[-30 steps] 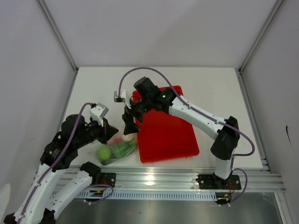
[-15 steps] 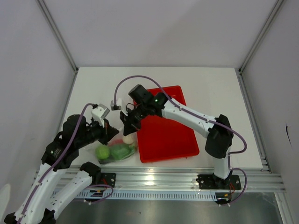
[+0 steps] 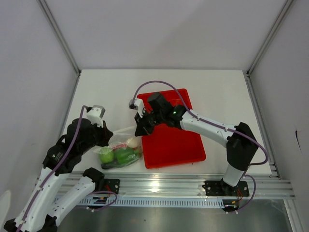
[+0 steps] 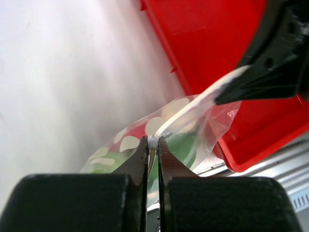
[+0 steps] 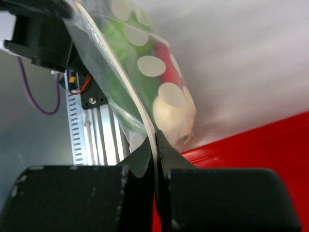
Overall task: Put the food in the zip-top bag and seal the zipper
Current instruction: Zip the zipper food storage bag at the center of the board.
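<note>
Count on your worktop: two arms, two claws, one bag, one tray.

Left claw: your jaws are pinched almost together on one end of the zipper strip. Only the thin strip sits between the fingers.

Right claw: your jaws are nipped just as tight on the other end of the same strip. In the left wrist view the strip runs as one pale band from one claw up to the other, drawn straight. You cannot tell from these views whether it is pressed shut along its whole length.

Bag: one. It is clear, with white round dots printed on it. It hangs below the strip between your two claws, just beside the near left corner of the red tray and close to the worktop's front edge. You cannot tell whether its bottom rests on the worktop.

Food: every piece you can see is inside the bag.
- One round green piece, at the left.
- One green pepper, touching it on the right.
- One white egg-shaped piece, above the pepper, nearest the right claw.
- One red piece, seen in the right wrist view between the green and the white.

Anything else in there is too jumbled behind the plastic to count.
</note>
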You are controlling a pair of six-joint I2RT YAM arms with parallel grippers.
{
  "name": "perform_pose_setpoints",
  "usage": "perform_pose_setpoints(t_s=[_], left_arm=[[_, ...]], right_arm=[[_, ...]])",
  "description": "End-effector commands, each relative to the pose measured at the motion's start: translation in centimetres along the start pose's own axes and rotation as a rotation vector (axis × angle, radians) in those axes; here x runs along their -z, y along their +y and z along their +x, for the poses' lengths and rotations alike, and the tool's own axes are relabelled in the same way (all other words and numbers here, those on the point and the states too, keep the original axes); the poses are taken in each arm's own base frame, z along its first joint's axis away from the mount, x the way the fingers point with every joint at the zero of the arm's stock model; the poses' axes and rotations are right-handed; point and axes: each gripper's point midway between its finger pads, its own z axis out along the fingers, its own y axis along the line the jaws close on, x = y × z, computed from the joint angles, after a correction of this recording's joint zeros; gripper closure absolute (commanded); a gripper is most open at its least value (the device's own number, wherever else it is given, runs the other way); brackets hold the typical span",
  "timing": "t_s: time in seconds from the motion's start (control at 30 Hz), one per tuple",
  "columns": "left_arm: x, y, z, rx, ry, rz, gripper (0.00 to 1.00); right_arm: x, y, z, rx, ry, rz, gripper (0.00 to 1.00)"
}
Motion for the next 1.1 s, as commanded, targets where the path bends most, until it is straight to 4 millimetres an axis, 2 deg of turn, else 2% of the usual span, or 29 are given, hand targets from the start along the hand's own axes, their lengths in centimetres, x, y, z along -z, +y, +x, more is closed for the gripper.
perform_pose_setpoints(t_s=[0.0,0.2,0.3,0.4,0.43,0.57,0.6,0.63,0.7,0.73,0.8,0.83,0.87,1.07], left_arm=[[1.9,3.8,-1.1,0.109,-0.031,-0.25,0.99],[2.5,4.5,-0.3,0.143,0.036,-0.314,0.99],[3.8,5.4,-1.1,0.148,-0.005,-0.367,1.0],[3.9,2.7,-2.4,0.075,-0.077,-0.181,0.99],[4.2,1.1,-2.5,0.063,-0.096,-0.079,0.99],[5.0,-1.7,-3.7,-0.007,-0.179,0.095,1.0],[5.1,-2.0,-3.9,-0.013,-0.188,0.109,1.0],[5.1,-2.2,-4.1,-0.028,-0.195,0.12,0.99],[4.9,-2.6,-4.0,-0.041,-0.179,0.143,0.99],[4.9,-2.6,-3.9,-0.051,-0.174,0.147,0.99],[4.5,-3.0,-3.6,-0.055,-0.151,0.167,0.99],[4.5,-3.1,-3.6,-0.057,-0.148,0.174,0.99],[4.4,-3.2,-3.5,-0.059,-0.142,0.181,0.99],[4.0,-3.6,-3.1,-0.064,-0.12,0.203,0.99]], right_arm=[[1.6,-2.2,0.0,-0.069,-0.044,0.135,1.0],[1.4,-2.3,0.9,-0.082,-0.045,0.123,1.0],[1.5,-2.1,1.3,-0.085,-0.038,0.106,1.0],[1.9,0.6,0.9,-0.017,-0.037,-0.048,1.0],[1.9,1.6,0.7,0.023,-0.033,-0.106,1.0],[2.5,2.0,-2.1,0.134,-0.044,-0.047,0.37],[2.6,2.2,-2.5,0.149,-0.046,-0.046,0.3],[2.9,2.4,-4.1,0.176,-0.074,-0.04,0.17],[3.2,2.3,-5.2,0.198,-0.08,-0.033,0.09],[3.6,2.7,-6.9,0.229,-0.106,-0.034,0.01],[3.0,2.8,-7.0,0.245,-0.079,-0.048,0.01],[3.2,3.6,-8.4,0.279,-0.094,-0.061,0.01],[2.4,3.7,-7.7,0.273,-0.055,-0.077,0.01],[0.4,5.3,-8.2,0.357,-0.003,-0.12,0.01]])
